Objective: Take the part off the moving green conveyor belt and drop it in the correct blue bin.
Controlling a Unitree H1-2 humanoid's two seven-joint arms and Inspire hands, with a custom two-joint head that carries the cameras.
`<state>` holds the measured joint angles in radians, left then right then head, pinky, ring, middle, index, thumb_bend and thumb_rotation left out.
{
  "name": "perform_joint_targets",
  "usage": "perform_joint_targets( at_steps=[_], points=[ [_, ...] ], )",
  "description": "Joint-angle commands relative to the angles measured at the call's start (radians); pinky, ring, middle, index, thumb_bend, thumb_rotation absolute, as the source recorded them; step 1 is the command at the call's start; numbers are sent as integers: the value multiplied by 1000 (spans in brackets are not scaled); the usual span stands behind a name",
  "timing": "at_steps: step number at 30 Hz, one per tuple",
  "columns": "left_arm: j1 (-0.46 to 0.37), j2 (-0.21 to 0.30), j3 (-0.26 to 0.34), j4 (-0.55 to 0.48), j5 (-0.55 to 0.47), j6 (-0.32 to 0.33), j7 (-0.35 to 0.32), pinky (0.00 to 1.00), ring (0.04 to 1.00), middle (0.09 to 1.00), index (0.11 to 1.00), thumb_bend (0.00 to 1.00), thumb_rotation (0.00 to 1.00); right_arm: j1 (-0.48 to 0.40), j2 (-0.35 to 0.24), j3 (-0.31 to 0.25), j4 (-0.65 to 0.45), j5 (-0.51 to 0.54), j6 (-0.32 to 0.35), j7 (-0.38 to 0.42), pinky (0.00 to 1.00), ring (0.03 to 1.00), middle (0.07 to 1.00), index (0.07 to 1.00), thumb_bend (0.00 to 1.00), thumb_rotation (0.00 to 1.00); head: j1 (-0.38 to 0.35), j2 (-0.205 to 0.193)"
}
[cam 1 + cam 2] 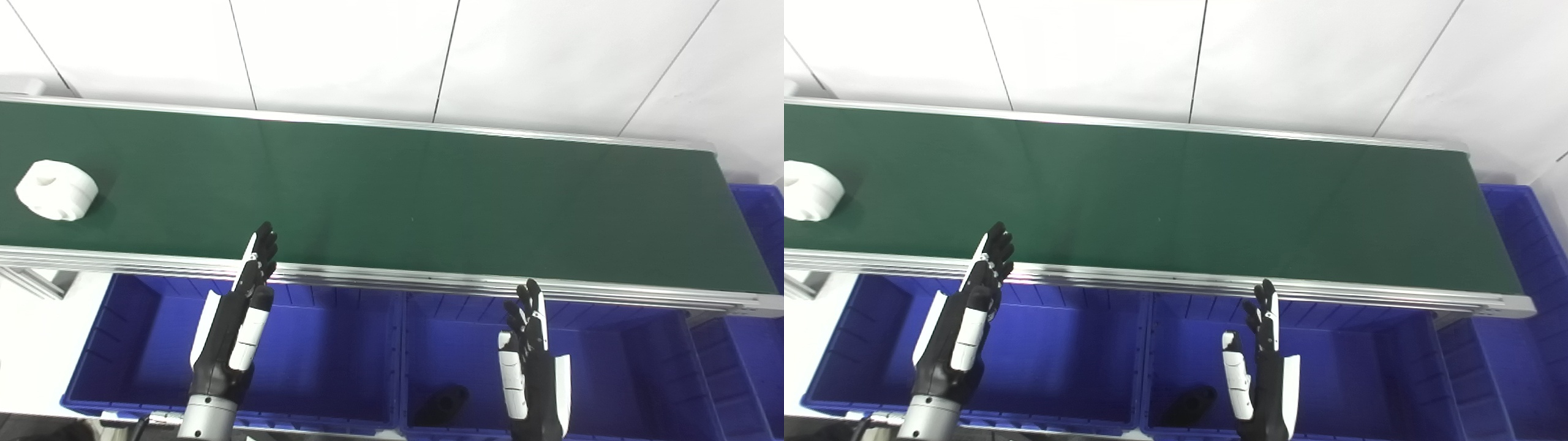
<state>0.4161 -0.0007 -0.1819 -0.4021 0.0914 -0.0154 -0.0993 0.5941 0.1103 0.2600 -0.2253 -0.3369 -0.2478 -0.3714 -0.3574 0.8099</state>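
Note:
A white round part [56, 189] with a hollow top lies on the green conveyor belt [392, 196] at its far left; it also shows in the right eye view [808, 190], cut by the picture's edge. My left hand [239, 318] is open and empty, raised above the left blue bin [128, 343], fingertips reaching the belt's near rail. My right hand [533, 361] is open and empty above the middle blue bin [612, 367], below the belt's near rail. Both hands are far to the right of the part.
A dark part [442, 405] lies in the middle bin near its front. A third blue bin [759, 331] stands at the right, past the belt's end. The belt's aluminium rail [429, 283] runs between hands and belt. A white wall stands behind.

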Motion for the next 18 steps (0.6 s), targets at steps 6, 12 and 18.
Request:
perform_joint_targets(
  at_steps=[6, 12, 18],
  points=[
    [6, 2, -9, -22, 24, -15, 8, 1000, 996, 1000, 1000, 693, 1000, -3, 86, 52, -7, -10, -49, -3, 890, 902, 960, 998, 661, 1000, 7, -1],
    [23, -4, -15, -17, 31, -15, 10, 1000, 1000, 1000, 1000, 671, 1000, -7, 75, 51, -5, 7, -54, 8, 885, 902, 953, 992, 663, 1000, 17, -3],
    [83, -23, 8, -12, -118, 0, 1, 1000, 1000, 1000, 1000, 560, 971, -8, 59, 54, -1, 19, -60, 22, 888, 906, 951, 968, 638, 1000, 24, -7]
  ],
)
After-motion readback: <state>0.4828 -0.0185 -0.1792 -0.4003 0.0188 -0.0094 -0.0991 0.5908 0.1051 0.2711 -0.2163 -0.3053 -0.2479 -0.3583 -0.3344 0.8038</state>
